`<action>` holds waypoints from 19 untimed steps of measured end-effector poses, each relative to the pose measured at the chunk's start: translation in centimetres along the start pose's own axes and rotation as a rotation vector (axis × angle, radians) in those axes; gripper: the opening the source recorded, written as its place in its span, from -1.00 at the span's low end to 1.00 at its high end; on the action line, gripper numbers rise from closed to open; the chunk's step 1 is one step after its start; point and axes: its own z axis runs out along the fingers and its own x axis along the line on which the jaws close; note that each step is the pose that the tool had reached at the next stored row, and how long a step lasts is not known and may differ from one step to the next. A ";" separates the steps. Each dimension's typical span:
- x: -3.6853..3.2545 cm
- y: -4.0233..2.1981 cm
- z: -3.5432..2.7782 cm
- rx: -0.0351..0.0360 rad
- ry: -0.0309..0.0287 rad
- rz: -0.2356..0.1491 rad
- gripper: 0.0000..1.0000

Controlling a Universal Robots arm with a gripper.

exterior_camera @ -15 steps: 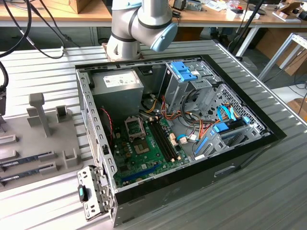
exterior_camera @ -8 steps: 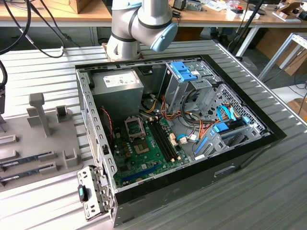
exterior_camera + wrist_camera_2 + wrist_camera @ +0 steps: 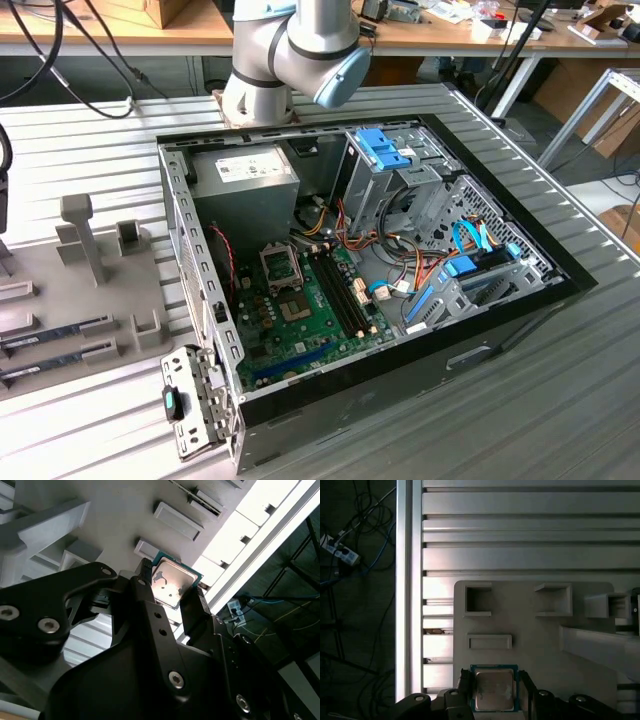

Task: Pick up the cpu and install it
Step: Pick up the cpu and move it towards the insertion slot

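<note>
Silver lid of the cpu [image 3: 494, 690] faces the wrist cameras; square, its sides run parallel to the nearby edge of the grey tray [image 3: 540, 645]. The pincer [image 3: 494, 694] pinches 2 opposite sides. Slatted worktop [image 3: 520, 530] lies open beyond.

**Hand clamped on the cpu, camera looking straight down**

In the exterior view the arm [image 3: 298, 45] shows as a thick silver joint with a pale blue end cap, standing at the far side and running up out of the picture.

In both wrist views the hand [image 3: 170, 587] [image 3: 495, 686] is black, built of bolted links with silver screw heads. Its two fingers [image 3: 192, 611] are drawn in and press against opposite edges of the cpu [image 3: 172, 582] [image 3: 494, 694], one on each side. In the first wrist view the wrist points straight down, with both fingertips level.
</note>
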 end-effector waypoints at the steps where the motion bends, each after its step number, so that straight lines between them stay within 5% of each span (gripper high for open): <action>1: 0.00 0.01 -0.12 -0.0003 0.0001 0.000 -0.05; 19: -0.04 0.08 -1.55 -0.0057 0.0001 0.000 -0.05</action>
